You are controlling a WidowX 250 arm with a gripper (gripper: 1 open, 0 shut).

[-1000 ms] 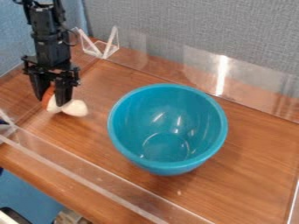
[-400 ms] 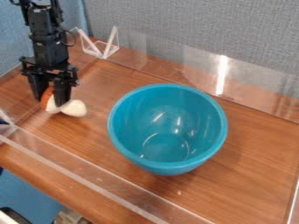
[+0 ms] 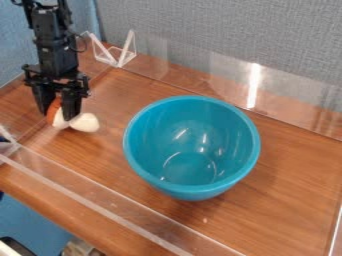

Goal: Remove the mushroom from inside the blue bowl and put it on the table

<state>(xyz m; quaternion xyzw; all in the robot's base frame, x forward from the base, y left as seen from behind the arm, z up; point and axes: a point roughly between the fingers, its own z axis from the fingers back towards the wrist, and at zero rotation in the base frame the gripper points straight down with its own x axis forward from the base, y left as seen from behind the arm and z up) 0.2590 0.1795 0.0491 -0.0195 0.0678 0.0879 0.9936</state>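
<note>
The mushroom (image 3: pixel 84 122) lies on its side on the table (image 3: pixel 287 195) at the far left, cream stem pointing right and orange-brown cap tucked between the fingers. My gripper (image 3: pixel 59 110) points straight down over it, its dark fingers closed against the cap on both sides, tips near the tabletop. The blue bowl (image 3: pixel 201 125) stands in the middle of the table, well to the right of the gripper. It is upright and nothing shows inside it.
Low clear acrylic walls (image 3: pixel 120 200) run along the front and left edges, with a taller clear panel (image 3: pixel 254 80) at the back. A thin white triangular frame (image 3: pixel 118 50) stands at the back left, behind the arm.
</note>
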